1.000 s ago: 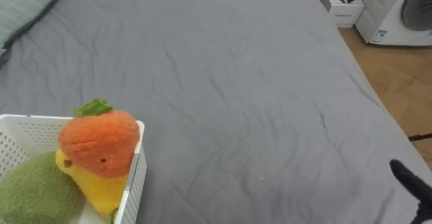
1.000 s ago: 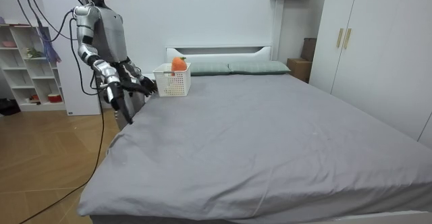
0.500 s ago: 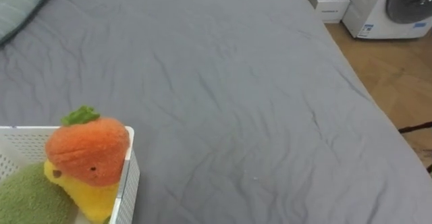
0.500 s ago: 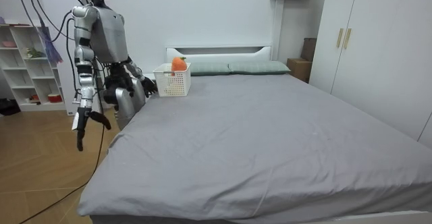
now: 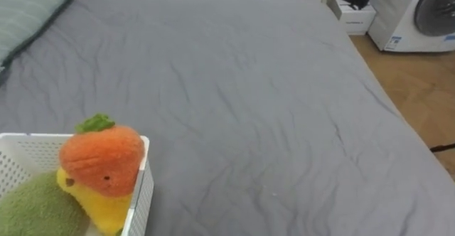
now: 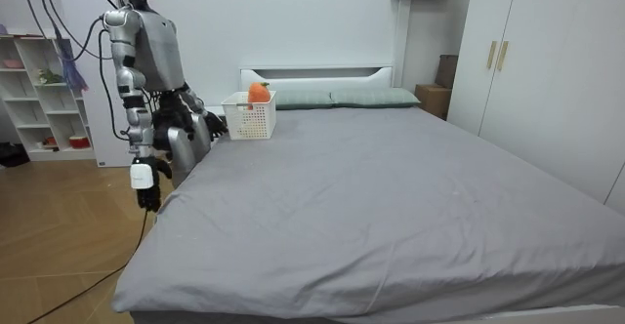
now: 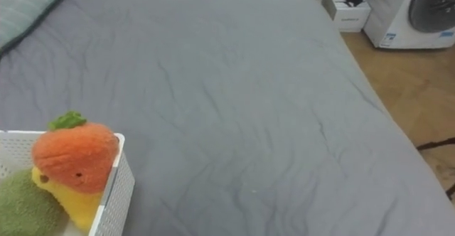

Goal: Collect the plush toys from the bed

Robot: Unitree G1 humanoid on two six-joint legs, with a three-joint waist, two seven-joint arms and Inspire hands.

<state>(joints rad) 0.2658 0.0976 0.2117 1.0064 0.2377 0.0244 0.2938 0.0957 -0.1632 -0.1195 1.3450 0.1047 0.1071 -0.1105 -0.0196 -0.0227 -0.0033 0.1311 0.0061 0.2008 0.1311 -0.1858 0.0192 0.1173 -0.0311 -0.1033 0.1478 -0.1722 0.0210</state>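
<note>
Closest to the robot, at the bottom left of the eye views, a white basket [image 5: 143, 193] sits on the bed [image 5: 249, 108]. The toys are inside it. An orange carrot toy [image 5: 103, 158] with a green leafy top is on top, leaning on the basket's right wall. A yellow toy [image 5: 106, 206] is under it, and a fuzzy green toy [image 5: 35, 207] is beside them on the left.

In the room view the robot stands at the side of the bed, near the head end. Its right hand [image 6: 147, 197] hangs low by its leg, over the wood floor [image 5: 419, 79], and touches nothing. Its left hand [image 6: 203, 124] is up at bed height, just beside the basket. Both hands are small and dark there, so I cannot tell if the fingers are straight or curled.

The grey sheet spreads out past the basket, flat with a few soft wrinkles. A striped pillow [image 5: 28, 8] lies at the far left.

Farthest away, past the foot of the bed, are a small white cabinet [image 5: 355, 12] and a washing machine [image 5: 426, 15]. Behind the robot is a shelf [image 6: 44, 90].
</note>
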